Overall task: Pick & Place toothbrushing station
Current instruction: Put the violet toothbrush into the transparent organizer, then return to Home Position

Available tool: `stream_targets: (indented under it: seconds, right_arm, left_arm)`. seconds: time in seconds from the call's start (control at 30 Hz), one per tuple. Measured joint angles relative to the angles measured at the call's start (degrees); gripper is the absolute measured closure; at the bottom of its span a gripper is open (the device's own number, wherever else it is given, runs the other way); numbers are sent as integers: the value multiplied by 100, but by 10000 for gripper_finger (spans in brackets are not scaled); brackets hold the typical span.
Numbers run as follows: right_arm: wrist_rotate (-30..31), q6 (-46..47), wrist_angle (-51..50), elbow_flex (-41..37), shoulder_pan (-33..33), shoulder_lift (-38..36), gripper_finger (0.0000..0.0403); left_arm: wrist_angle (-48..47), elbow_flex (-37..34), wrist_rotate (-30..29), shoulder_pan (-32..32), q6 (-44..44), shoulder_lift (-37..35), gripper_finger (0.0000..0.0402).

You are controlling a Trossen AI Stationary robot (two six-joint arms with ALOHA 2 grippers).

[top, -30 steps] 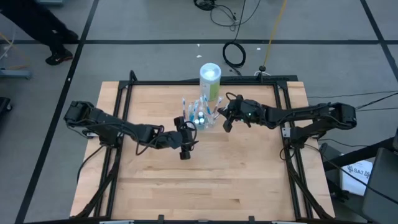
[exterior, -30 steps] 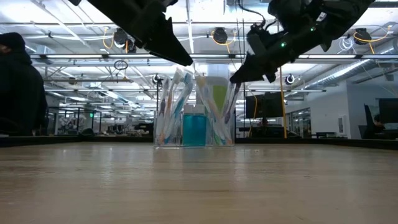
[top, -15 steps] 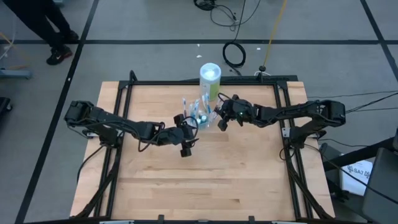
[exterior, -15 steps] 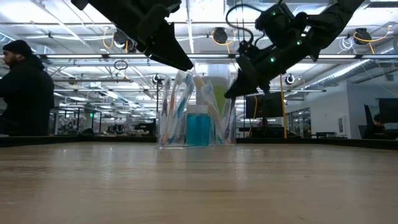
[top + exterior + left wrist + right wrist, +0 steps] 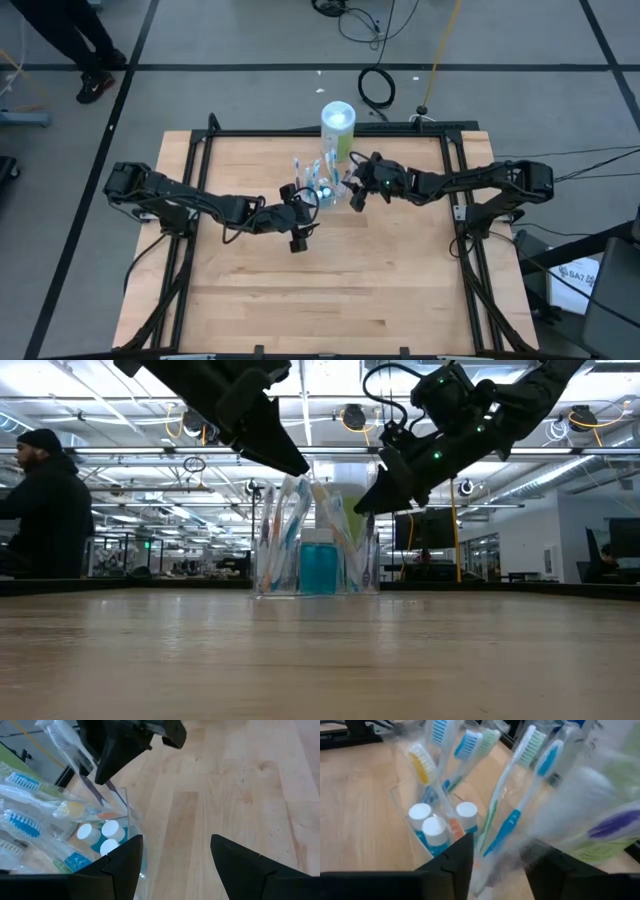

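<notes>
A clear plastic cup [image 5: 320, 190] stands on the wooden table [image 5: 330, 290], a little beyond its middle. It holds several pastel toothbrushes [image 5: 517, 785] standing slanted, bristles up, and three blue white-capped tubes [image 5: 435, 827]. My right gripper [image 5: 497, 865] is open at the cup's right rim, low among the brush tops [image 5: 365, 505]. A wrapped purple-and-white toothbrush [image 5: 505, 832] runs down between its fingers. My left gripper [image 5: 172, 860] is open, just above the cup's left side [image 5: 295, 460]. My right gripper comes at the cup slanting down from the table's right. Its fingers [image 5: 457, 860] stand on either side of the wrapped purple-and-white toothbrush. Whether they touch it I cannot tell.
A taller white-and-green canister [image 5: 337, 125] stands just beyond the cup, near the table's far edge. A black frame [image 5: 330, 131] runs round the tabletop. People show in the room beyond, left of the table [image 5: 45, 510]. Bare wood lies on the near half.
My right gripper has gone toward the table's left and down, from beside the cup in among the toothbrush tops at its right rim.
</notes>
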Motion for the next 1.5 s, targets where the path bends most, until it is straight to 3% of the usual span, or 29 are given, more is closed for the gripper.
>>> stream_targets:
  seconds: [0.27,0.5,0.6,0.77,1.0,1.17,1.33,1.5]
  right_arm:
    - [0,-124,-157,0,1,-160,206]
    - [-1,-242,-1057,-2,36,-923,201]
    - [-6,-148,-1409,-2,75,-1360,205]
    - [-7,37,-1794,-1,188,-2126,212]
    - [-4,-669,-2068,-2,231,-3071,211]
    - [-4,-460,-2603,-56,231,-3745,214]
    - [-3,-444,-2597,-634,211,-4359,214]
    - [-6,-441,-1842,-1254,65,-5057,211]
  left_arm:
    - [-77,0,2,0,22,-25,160]
    - [-785,2,-288,-20,292,-489,160]
    - [-1174,-8,-635,-17,62,-833,160]
    - [-1915,2,-611,-139,-375,-1509,160]
    - [-3193,-7,-788,-404,-1527,-2608,160]
    - [-3308,-2,-1120,-498,-1226,-3617,160]
    - [-3295,-2,-630,-530,-735,-4403,160]
    - [-3154,-321,-348,-555,-425,-4950,160]
